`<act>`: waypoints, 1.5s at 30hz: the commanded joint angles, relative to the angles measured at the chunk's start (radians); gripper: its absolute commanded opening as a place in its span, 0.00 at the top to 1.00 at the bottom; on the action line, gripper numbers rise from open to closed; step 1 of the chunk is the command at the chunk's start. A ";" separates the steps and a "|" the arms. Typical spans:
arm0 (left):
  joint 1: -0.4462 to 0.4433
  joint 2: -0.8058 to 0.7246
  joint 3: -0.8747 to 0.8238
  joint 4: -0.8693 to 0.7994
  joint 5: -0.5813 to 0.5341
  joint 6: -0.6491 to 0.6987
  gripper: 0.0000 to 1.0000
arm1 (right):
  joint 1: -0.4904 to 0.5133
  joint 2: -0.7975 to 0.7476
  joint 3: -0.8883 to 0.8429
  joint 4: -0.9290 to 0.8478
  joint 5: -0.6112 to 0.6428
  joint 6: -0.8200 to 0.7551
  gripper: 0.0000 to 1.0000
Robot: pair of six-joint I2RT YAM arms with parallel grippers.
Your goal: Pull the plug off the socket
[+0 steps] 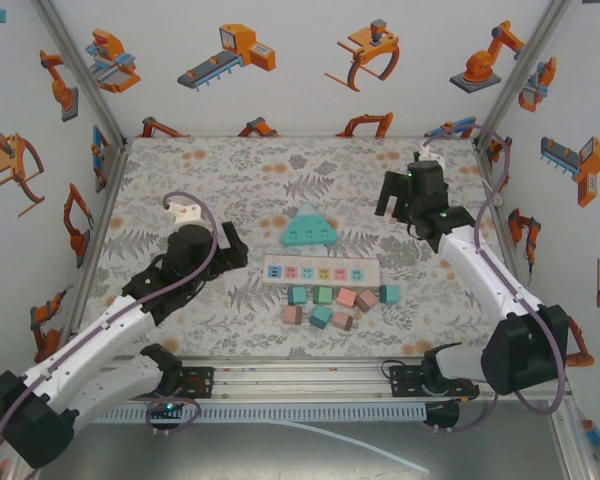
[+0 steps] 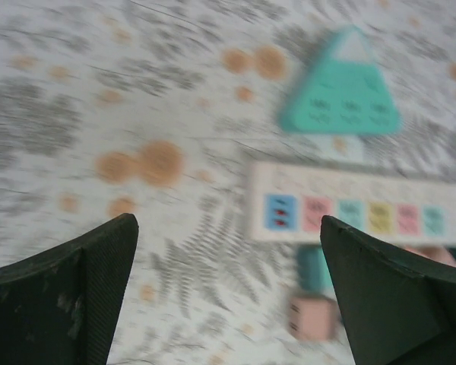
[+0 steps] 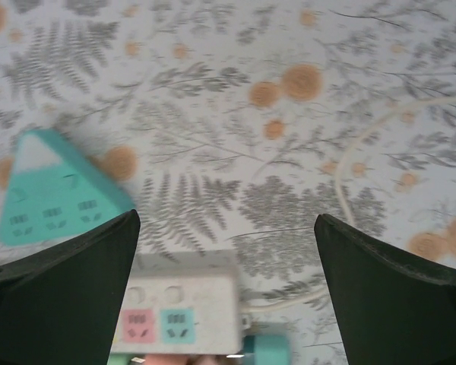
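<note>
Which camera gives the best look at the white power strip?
The top view: the whole strip lies there, sharp, end to end. The left wrist view has the strip blurred; the right wrist view catches one end at its bottom edge.

We find the mat open along its far half and both flanks. Mid-table, the triangular socket sits just behind the power strip. Coloured blocks crowd the strip's near edge, obstructing any low approach from the front.
</note>
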 commanded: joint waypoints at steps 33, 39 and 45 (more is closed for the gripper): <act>0.617 0.655 -0.265 1.090 0.309 0.517 0.03 | -0.299 0.237 -0.657 1.195 -0.155 -0.321 0.01; 0.611 0.655 -0.260 1.079 0.301 0.523 0.03 | -0.298 0.238 -0.656 1.195 -0.160 -0.324 0.01; 0.611 0.655 -0.260 1.079 0.299 0.522 0.03 | -0.298 0.239 -0.646 1.180 -0.163 -0.325 0.01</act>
